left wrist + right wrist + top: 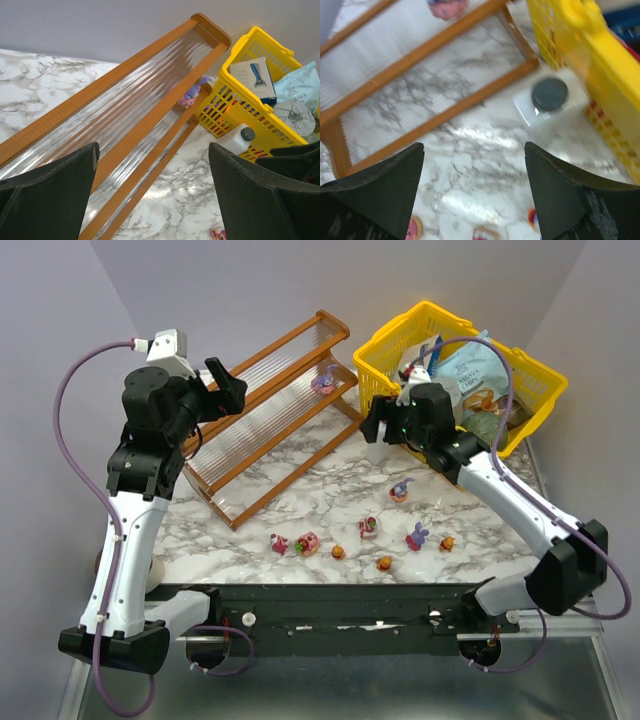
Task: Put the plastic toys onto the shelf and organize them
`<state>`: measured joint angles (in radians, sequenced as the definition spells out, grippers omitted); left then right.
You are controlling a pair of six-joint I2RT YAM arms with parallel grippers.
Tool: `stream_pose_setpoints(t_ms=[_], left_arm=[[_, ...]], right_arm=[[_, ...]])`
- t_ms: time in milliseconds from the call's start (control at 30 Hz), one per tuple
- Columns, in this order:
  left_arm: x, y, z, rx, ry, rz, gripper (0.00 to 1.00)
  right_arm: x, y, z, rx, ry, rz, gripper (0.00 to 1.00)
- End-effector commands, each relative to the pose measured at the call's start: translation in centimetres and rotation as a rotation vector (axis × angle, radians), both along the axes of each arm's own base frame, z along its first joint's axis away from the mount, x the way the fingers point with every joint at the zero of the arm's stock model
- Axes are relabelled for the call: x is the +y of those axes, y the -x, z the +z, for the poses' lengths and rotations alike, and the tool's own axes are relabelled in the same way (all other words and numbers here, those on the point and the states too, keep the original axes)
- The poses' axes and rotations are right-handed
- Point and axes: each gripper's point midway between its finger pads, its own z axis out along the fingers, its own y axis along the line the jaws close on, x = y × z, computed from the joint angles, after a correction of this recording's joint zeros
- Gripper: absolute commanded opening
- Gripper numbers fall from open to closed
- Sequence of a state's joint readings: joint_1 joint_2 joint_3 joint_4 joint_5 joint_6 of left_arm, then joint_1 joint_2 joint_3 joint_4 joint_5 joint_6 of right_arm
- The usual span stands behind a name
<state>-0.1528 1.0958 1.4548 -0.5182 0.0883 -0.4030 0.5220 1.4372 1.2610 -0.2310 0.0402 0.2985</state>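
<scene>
Top external: most of the toys [368, 528] lie loose on the table [320, 500] in a ragged row near the arm bases, well apart from the shelf [270, 410].
Already shelved: one purple toy [323, 381] sits on what looks like the middle tier, at the far end beside the basket [400, 322].
Left gripper [225, 390]: jaws wide apart with nothing in them, hovering over the upper tiers.
Right gripper [375, 428]: jaws apart too and empty, above the table between the shelf end and the basket, with the bottle [549, 95] just below it.
Weight: pretty sure these weigh next to nothing, so lifting won't be the hard part.
Stiffness: they look like hard plastic that won't squash. The lumpy, smooth shapes could squirt out of a sloppy pinch though.
Where to grab: I'd come straight down and pinch low across the fattest part of the body, not the ears or green bits.
Crowding: the pink toy [309, 542] has neighbours just beside it, so the fingers may bump them. The red-purple toy [400, 489] stands more on its own and looks like the easier pick.
Setting down: the tiers are clear, ribbed and slanted, so something this light could tip or slide. I'd let go low and gently.
</scene>
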Motion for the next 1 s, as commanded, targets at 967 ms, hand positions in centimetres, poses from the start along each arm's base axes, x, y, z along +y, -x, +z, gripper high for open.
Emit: stream_pose_setpoints(t_ms=[967], left_arm=[[-2.0, 0.1, -1.8, 0.042, 0.042, -0.077, 0.99]], right_arm=[[-7.9, 6.9, -17.2, 0.181, 0.219, -0.166, 0.90]])
